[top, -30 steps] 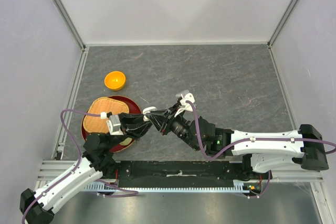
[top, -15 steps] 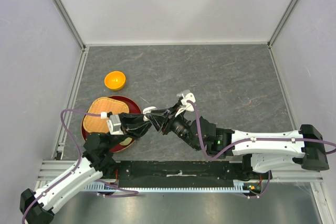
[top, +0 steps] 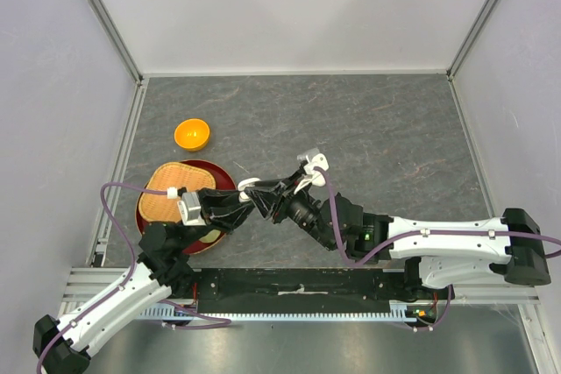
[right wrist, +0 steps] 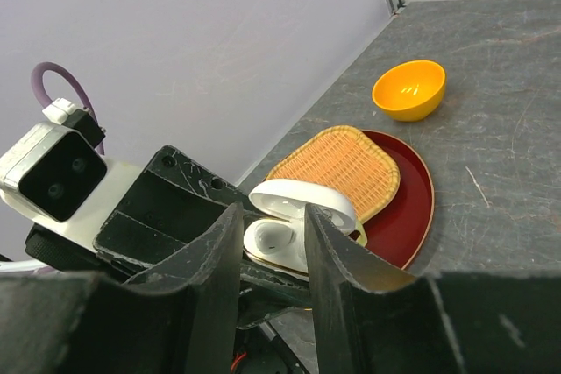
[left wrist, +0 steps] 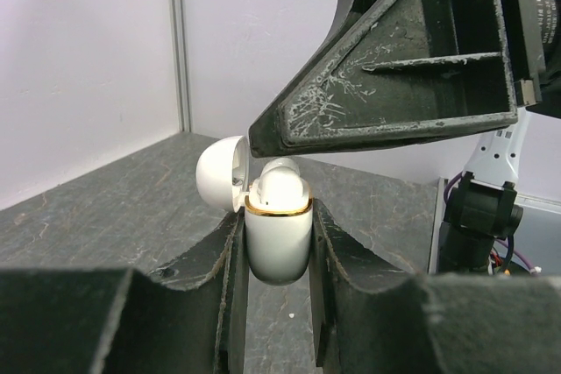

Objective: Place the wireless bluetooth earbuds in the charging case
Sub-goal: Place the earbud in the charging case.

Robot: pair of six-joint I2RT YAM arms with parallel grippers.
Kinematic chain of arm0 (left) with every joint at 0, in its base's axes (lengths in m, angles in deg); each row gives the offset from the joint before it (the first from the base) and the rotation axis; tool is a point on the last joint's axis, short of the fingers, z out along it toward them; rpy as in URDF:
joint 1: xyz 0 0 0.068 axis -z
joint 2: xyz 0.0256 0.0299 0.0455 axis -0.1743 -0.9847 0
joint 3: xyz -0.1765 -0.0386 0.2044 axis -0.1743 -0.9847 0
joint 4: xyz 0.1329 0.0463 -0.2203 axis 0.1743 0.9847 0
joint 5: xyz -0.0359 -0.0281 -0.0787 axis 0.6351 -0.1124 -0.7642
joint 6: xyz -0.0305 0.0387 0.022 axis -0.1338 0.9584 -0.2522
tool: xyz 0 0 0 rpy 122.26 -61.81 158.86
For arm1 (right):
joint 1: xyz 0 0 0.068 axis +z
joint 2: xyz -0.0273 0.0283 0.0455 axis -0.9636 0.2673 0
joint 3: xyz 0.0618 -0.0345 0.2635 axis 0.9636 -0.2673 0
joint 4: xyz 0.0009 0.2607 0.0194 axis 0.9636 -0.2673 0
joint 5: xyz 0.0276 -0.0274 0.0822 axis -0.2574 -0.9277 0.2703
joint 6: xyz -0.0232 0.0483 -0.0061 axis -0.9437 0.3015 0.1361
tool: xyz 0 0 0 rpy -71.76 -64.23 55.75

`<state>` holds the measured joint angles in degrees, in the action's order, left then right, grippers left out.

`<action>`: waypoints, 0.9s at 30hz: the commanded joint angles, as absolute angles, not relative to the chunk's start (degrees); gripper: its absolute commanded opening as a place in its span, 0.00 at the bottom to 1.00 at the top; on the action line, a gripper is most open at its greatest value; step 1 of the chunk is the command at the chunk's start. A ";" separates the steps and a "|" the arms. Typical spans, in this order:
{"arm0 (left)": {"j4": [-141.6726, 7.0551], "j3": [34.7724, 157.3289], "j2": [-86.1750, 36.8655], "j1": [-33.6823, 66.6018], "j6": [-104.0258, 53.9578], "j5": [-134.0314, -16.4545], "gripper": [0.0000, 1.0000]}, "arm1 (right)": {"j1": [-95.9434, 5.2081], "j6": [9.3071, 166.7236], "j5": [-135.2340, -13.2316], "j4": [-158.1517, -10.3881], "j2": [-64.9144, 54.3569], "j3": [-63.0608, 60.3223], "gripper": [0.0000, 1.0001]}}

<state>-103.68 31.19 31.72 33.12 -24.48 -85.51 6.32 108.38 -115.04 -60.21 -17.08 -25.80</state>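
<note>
Sitting in the mouth of the charging case (left wrist: 279, 247), one white earbud (left wrist: 282, 183) shows its rounded head just above the gold rim, directly under my right gripper (right wrist: 273, 223). That gripper's fingers are parted, one on either side of the bud, and they pinch nothing that I can see. I read it as let go of. My left gripper (left wrist: 276, 221) is clenched on the case body, holding it upright off the table (right wrist: 500, 164), with the lid (left wrist: 219, 172) hinged back on the side away from my right fingers.

As I judge it, this earbud is in its well or very nearly so. Whether it is pressed fully home I cannot tell, since its head stands a little proud of the rim. I also cannot tell whether the neighbouring well is filled, and no other earbuds or cases are in sight from any view. What is left seems to be any remaining buds and closing the lid.

Beyond my right fingers lies a woven mat (right wrist: 337, 159) on a red plate (right wrist: 412, 208), and further out stands an orange bowl (right wrist: 409, 89).
</note>
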 commanded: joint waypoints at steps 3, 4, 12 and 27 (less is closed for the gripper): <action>-107.31 33.11 31.85 33.12 -23.21 -86.06 0.02 | 6.10 105.73 -112.47 -57.40 -21.13 -24.53 0.42; -107.22 33.02 31.85 33.11 -23.21 -86.05 0.02 | 6.19 105.29 -112.02 -56.79 -21.58 -24.97 0.42; -106.78 33.02 31.68 33.11 -23.30 -85.35 0.02 | 6.19 109.49 -119.28 -60.90 -27.12 -26.38 0.65; -105.46 34.78 29.40 33.20 -24.26 -86.32 0.02 | -8.20 126.89 -126.91 -110.54 -23.52 -8.56 0.98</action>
